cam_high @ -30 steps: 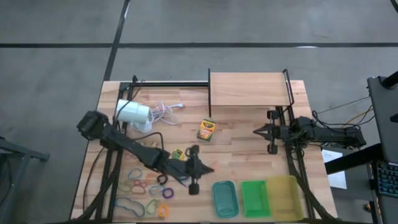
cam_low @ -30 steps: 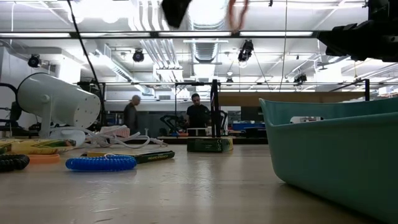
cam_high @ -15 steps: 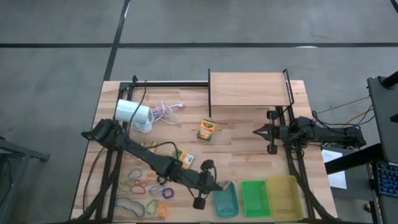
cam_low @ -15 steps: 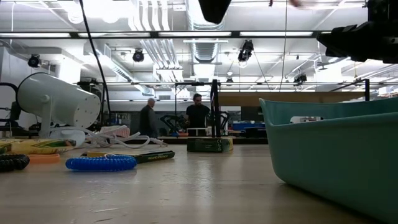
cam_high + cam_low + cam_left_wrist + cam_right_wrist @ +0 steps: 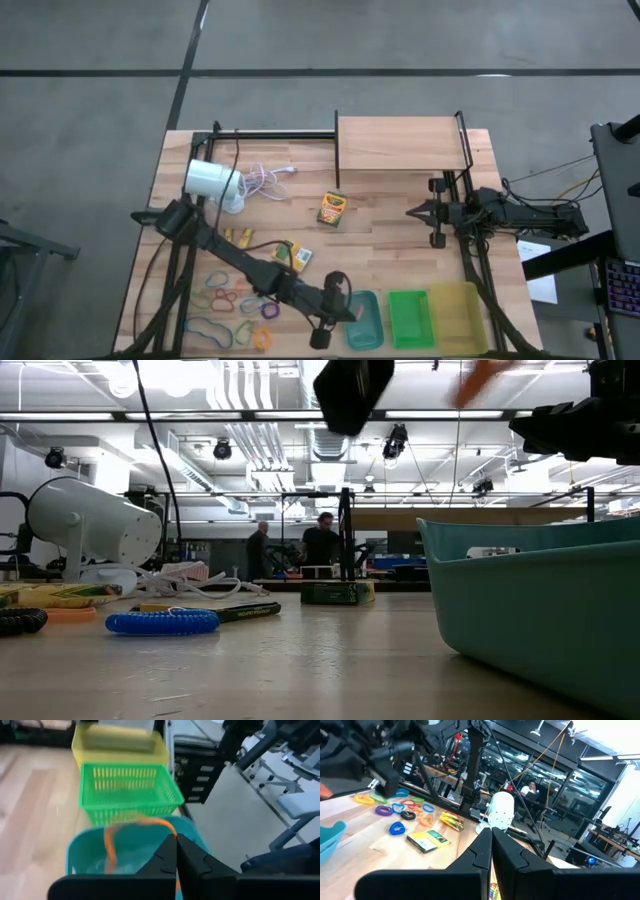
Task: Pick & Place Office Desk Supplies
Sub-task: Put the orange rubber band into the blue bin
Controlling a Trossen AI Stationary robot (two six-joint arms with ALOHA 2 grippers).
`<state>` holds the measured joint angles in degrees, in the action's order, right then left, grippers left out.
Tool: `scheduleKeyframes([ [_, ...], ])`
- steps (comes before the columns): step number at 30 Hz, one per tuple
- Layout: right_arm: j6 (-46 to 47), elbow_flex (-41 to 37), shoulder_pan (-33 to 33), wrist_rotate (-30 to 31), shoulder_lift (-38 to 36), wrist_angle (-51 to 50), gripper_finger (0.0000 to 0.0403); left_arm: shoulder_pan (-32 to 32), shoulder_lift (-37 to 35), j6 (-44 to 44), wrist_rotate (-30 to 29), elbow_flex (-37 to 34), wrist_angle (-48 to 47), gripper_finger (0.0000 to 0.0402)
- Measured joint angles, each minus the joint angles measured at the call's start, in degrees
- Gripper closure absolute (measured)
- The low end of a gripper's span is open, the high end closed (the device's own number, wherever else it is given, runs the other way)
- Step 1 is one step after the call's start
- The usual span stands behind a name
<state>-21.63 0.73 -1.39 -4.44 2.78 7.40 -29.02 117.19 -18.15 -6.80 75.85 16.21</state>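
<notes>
My left gripper (image 5: 348, 308) hangs over the teal tray (image 5: 362, 320) at the table's near edge, shut on a thin orange loop (image 5: 131, 829). In the low view the loop is an orange blur (image 5: 480, 376) above the tray. Two crayon boxes (image 5: 331, 208) (image 5: 292, 256) lie flat on the table. Several coloured loops (image 5: 230, 305) lie at the near left, with small yellow pieces (image 5: 238, 236) just beyond them. My right gripper (image 5: 410, 211) waits shut and empty at the table's right, held level above it. My left gripper pinches one spot of the orange loop's band (image 5: 170, 831) between its two fingertips. The fingers slant down from the table's left side. The loop hangs ahead of and below them, clear of everything, over the inside of the teal tray (image 5: 90, 851).
A green tray (image 5: 410, 318) and a yellow tray (image 5: 456, 314) stand to the right of the teal one. A white lamp (image 5: 212, 182) with its cord lies at the far left. A wooden shelf on a black frame (image 5: 400, 143) stands at the back.
My left gripper has carried the orange loop from above the bare table beyond the teal tray toward the table's near edge. It has sunk a little and tipped further down, and now stands over the teal tray. It has stayed shut. People in the room behind have walked.
</notes>
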Motion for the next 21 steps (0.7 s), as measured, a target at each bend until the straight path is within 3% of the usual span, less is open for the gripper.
scheduleKeyframes([
  [11,0.0,-0.02,-0.01,0.06,0.01,0.0,0.0394,0.91,5.37,-3.34,-0.02,1.54,0.83,0.0399],
  [21,0.01,-0.01,-0.01,0.06,0.01,0.0,0.0394,2.27,5.98,-7.5,-1.04,1.4,-5.41,0.0398],
])
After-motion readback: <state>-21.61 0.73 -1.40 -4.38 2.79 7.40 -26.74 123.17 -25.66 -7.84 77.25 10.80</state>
